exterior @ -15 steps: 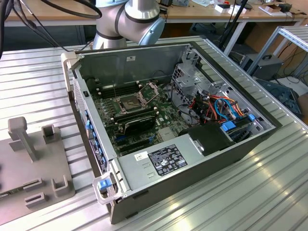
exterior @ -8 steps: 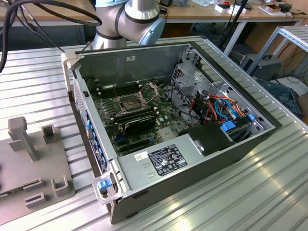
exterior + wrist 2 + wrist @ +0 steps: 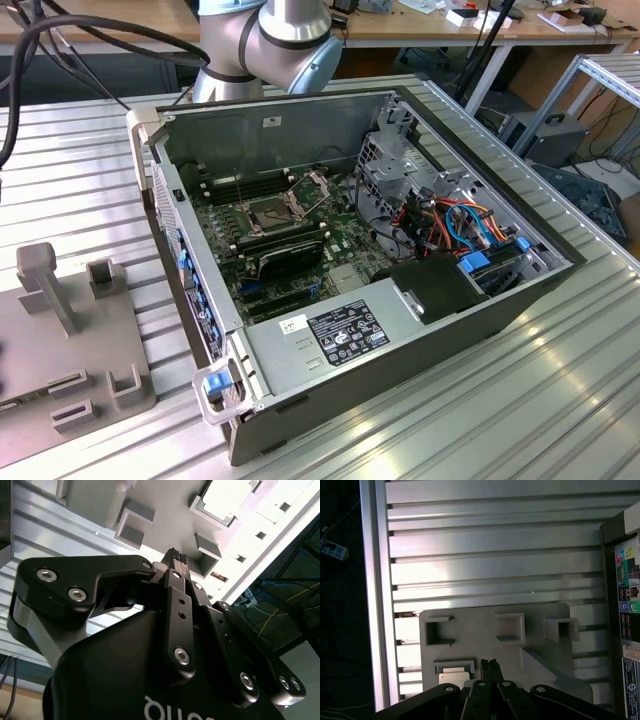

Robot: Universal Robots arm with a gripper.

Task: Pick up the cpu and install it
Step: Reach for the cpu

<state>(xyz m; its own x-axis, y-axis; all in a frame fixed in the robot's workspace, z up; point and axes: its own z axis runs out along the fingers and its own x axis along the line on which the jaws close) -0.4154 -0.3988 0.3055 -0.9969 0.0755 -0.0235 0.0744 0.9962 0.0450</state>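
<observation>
My gripper point(image 3: 489, 664) hangs above the grey fixture plate point(image 3: 485, 630), its two black fingertips pressed together with nothing between them. In the second wrist view the gripper point(image 3: 176, 556) shows the same shut tips over the plate. The cpu point(image 3: 454, 676), a pale flat square, lies in a shallow framed pocket of the plate, just beside the fingertips and apart from them. It appears as a bright square point(image 3: 227, 497) in the second wrist view. In the exterior view the dark square socket point(image 3: 270, 213) sits on the motherboard with its metal frame point(image 3: 312, 185) lifted open.
The open computer case point(image 3: 400, 340) stands on the ribbed aluminium table point(image 3: 70, 170), with the fixture plate point(image 3: 100, 350) at the exterior view's left. Raised blocks and a post point(image 3: 45, 275) stick up from the plate. Cables and a drive cage fill the case's far side.
</observation>
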